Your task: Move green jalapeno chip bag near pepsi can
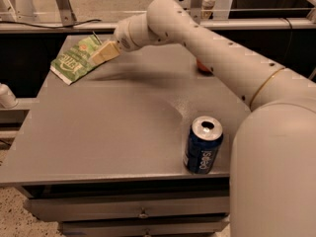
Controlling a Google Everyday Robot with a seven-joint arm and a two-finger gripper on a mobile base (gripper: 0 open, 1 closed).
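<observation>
Table [98,132]: grey, flat-topped, recorded from its front side, with a drawer front [143,212] noted below the top. Bag [73,62]: light green, crinkled, white lettering; it was found lying flat at the far left corner of the table, one corner reaching the left edge. Can [203,146]: dark blue, white lettering running up its side, silver top with the opening seen; it was found upright near the front right edge, well apart from the bag, with most of the tabletop between them. Apple [201,66]: red-orange, only a sliver seen, the rest hidden behind the arm, at the far right of the table. Arm [217,53]: white, jointed, entered from the lower right and stretched across the far side of the table toward the left; its shadow was cast on the tabletop beneath it. Gripper [100,56]: cream-coloured, wedge-shaped, angled down and to the left, placed at the bag's right edge and overlapping it in the view. Whether the bag was touched could not be made out. Whether the gripper was released, clenched or grasping anything could not be told.
</observation>
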